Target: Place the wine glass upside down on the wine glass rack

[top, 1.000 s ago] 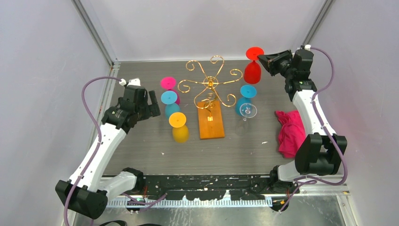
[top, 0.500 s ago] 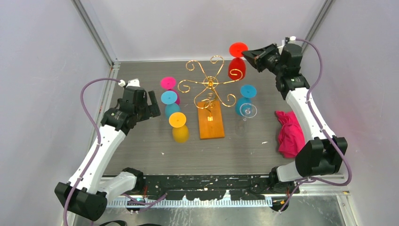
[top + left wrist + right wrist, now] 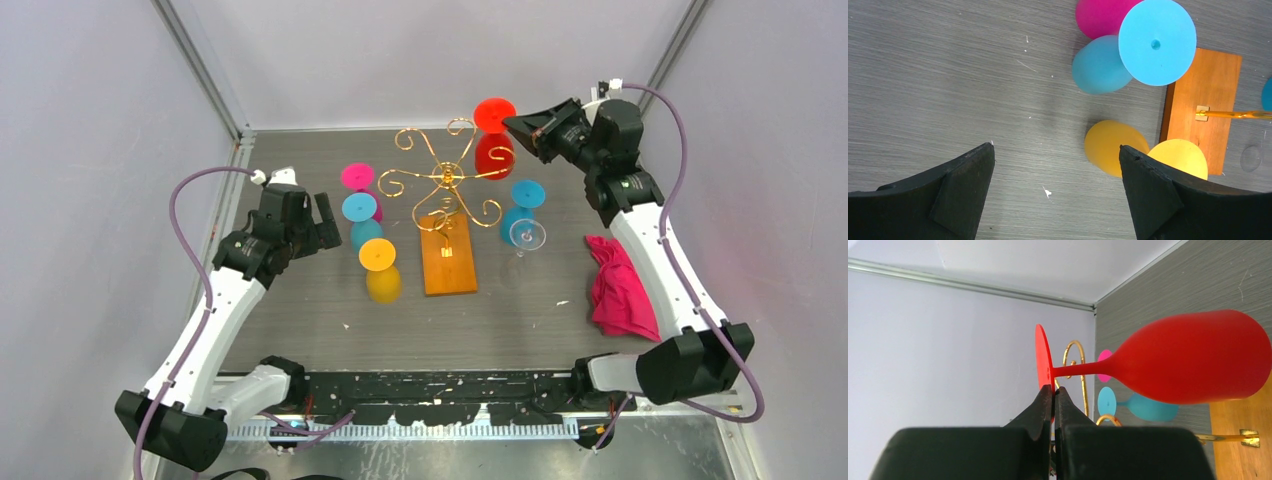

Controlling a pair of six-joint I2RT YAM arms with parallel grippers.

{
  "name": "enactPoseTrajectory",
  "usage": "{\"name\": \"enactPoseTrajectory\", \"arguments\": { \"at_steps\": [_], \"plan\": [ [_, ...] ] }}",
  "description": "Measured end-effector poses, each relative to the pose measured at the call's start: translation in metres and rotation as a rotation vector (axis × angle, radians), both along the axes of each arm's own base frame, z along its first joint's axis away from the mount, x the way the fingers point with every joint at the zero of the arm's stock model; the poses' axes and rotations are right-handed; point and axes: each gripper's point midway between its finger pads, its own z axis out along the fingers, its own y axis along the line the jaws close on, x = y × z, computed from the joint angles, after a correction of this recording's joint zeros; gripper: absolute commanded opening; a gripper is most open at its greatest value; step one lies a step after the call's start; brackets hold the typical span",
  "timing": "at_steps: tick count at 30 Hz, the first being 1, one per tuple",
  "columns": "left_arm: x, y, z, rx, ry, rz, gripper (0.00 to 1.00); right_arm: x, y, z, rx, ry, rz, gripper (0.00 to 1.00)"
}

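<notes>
My right gripper (image 3: 512, 124) is shut on the round foot of a red wine glass (image 3: 494, 155), which hangs bowl down in the air at the back right of the gold wire wine glass rack (image 3: 446, 180). In the right wrist view the fingers (image 3: 1054, 396) pinch the rim of the red foot, and the red wine glass (image 3: 1193, 357) juts out sideways past a gold scroll arm (image 3: 1079, 370). The rack's orange wooden base (image 3: 448, 255) lies on the table. My left gripper (image 3: 1055, 150) hovers open over bare table, left of the yellow glass (image 3: 1110, 147).
Upside-down glasses stand around the rack: pink (image 3: 357, 177), blue (image 3: 362, 222) and yellow (image 3: 381, 270) on its left, blue (image 3: 524, 200) and a clear one (image 3: 527, 236) on its right. A pink cloth (image 3: 622, 284) lies at the right edge. Walls close in the back.
My right gripper has carried the red glass up and to the left, from beside the rack's back right arm to behind that arm's tip. The left arm has stayed put.
</notes>
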Motion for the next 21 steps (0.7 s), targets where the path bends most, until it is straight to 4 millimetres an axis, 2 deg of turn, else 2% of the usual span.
{"name": "enactPoseTrajectory", "arguments": {
  "at_steps": [5,11,15,21],
  "plan": [
    [-0.001,-0.002,0.001,-0.016,-0.003,0.0,0.95,-0.016,0.003,0.011,-0.003,-0.03,0.012,0.01],
    [-0.002,-0.003,0.002,-0.028,-0.006,-0.001,0.94,-0.021,0.006,0.008,-0.015,-0.018,0.02,0.01],
    [-0.002,-0.004,0.004,-0.032,-0.01,-0.004,0.94,-0.017,0.006,0.004,-0.02,-0.007,0.015,0.01],
    [-0.003,-0.004,0.005,-0.036,-0.014,-0.006,0.93,0.006,0.012,-0.017,-0.031,0.043,0.015,0.01]
  ]
}}
